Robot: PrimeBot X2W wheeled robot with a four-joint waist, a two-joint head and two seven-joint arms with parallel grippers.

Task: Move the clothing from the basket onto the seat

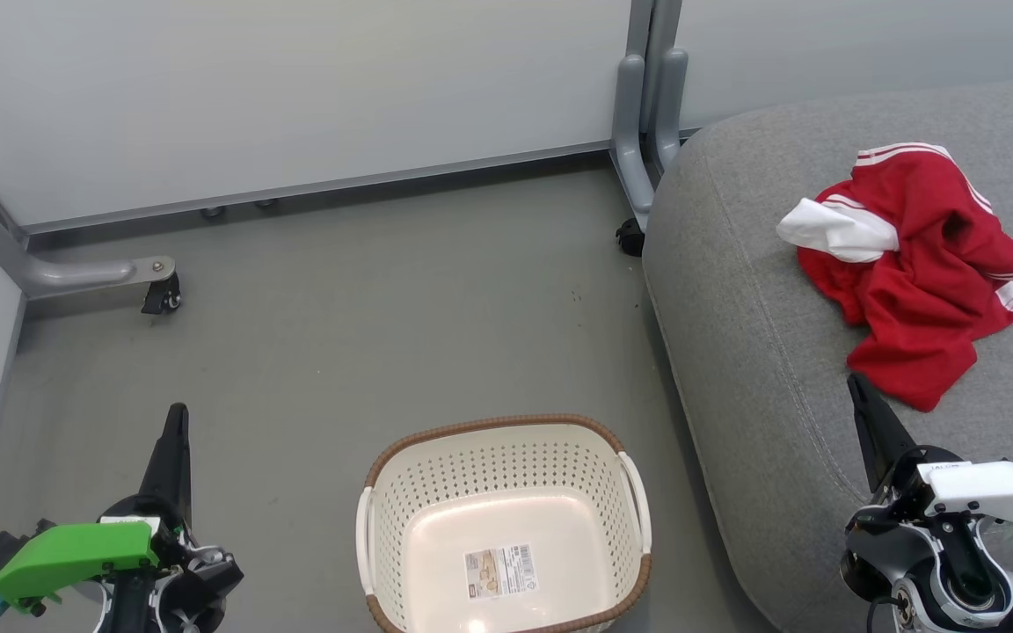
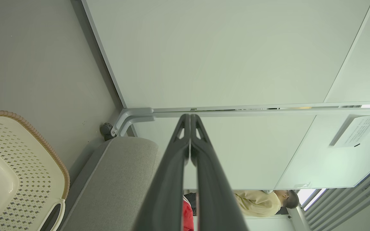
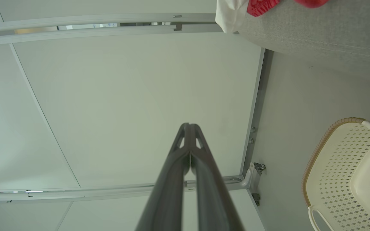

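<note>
The clothing (image 1: 911,272) lies on the seat (image 1: 735,352), far right; the basket (image 1: 489,475) stands near. Left gripper (image 1: 177,413) and right gripper (image 1: 858,384) are closed, holding nothing. Left wrist view adds a person (image 2: 259,202), perhaps seated

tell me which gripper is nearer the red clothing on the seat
Right. The right gripper sits just short of the clothing, over the seat; the left gripper is far off over the floor, beyond the basket.

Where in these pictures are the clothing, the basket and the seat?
clothing (image 1: 920,281), head view: middle of the red fabric.
basket (image 1: 498,462), head view: perforated far wall.
seat (image 1: 735,308), head view: bare grey upholstery left of the clothing.
</note>
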